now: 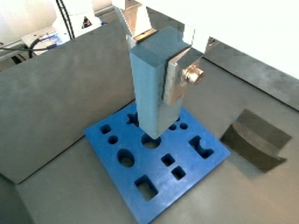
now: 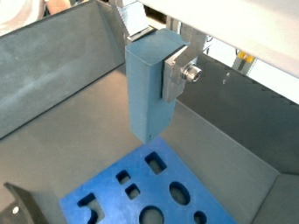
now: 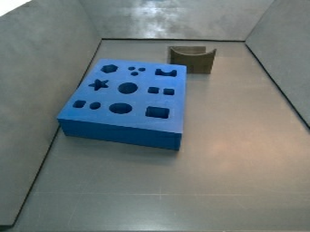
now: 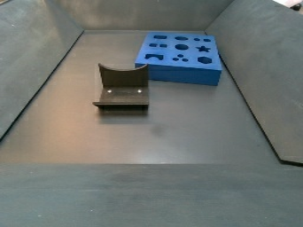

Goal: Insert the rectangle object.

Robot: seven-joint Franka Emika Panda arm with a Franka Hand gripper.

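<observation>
My gripper (image 1: 158,63) is shut on the rectangle object (image 1: 152,87), a long light-blue bar that hangs end-down between the silver fingers (image 1: 177,80). Both wrist views show this; in a wrist view the gripper (image 2: 156,61) holds the bar (image 2: 146,87) near its top. The bar's lower end hangs above the blue board with shaped holes (image 1: 176,179), apart from it. The board also shows in a wrist view (image 2: 111,197) and in both side views (image 3: 121,133) (image 4: 178,73). Neither the gripper nor the bar shows in the side views.
A dark olive-brown block with a U-shaped notch (image 3: 191,59) (image 4: 120,89) stands on the grey floor apart from the board, and shows in a wrist view (image 1: 257,140). Sloping grey walls (image 3: 36,54) enclose the floor on all sides.
</observation>
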